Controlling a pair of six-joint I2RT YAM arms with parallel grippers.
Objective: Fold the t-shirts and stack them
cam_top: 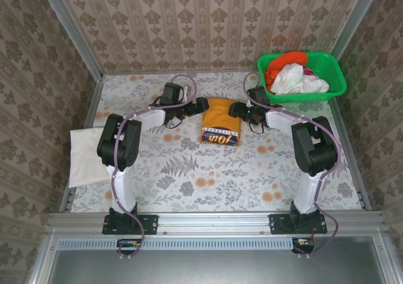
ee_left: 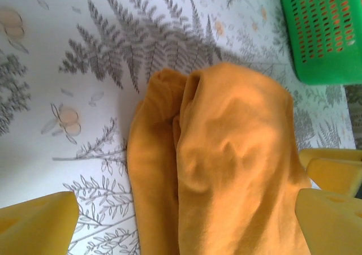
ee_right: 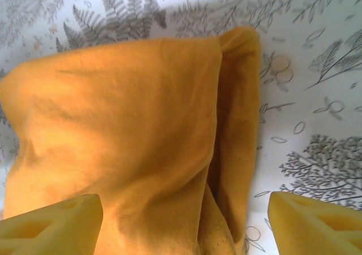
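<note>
Two open grippers flank the far end of the amber-orange t-shirt [cam_top: 221, 125], and that is what my next move turns on. From overhead, the left gripper [cam_top: 200, 105] sits at the shirt's 11 o'clock corner and the right gripper [cam_top: 238, 110] at its 1 o'clock corner, both just beside the cloth and about equally near.

Through the left wrist camera my yellow fingers [ee_left: 39, 224] stand wide apart with the fabric running between them, unclamped. The right wrist fingers [ee_right: 54, 224] are spread the same way, nothing pinched.

The shirt lies near table centre as a compact folded packet, long axis running 12 to 6, with a blue-and-white printed band across its 6 o'clock edge. Up close the cloth is soft and rumpled, one fold edge rolled loosely along the side rather than pressed flat.

A folded white t-shirt [cam_top: 85, 155] waits at the table's 9 o'clock edge. I judge that to be the stack site, nearer the left arm. The green basket [cam_top: 337, 85] at 1 o'clock holds a crumpled white shirt [cam_top: 296, 79] and a red-orange shirt [cam_top: 283, 62].
</note>
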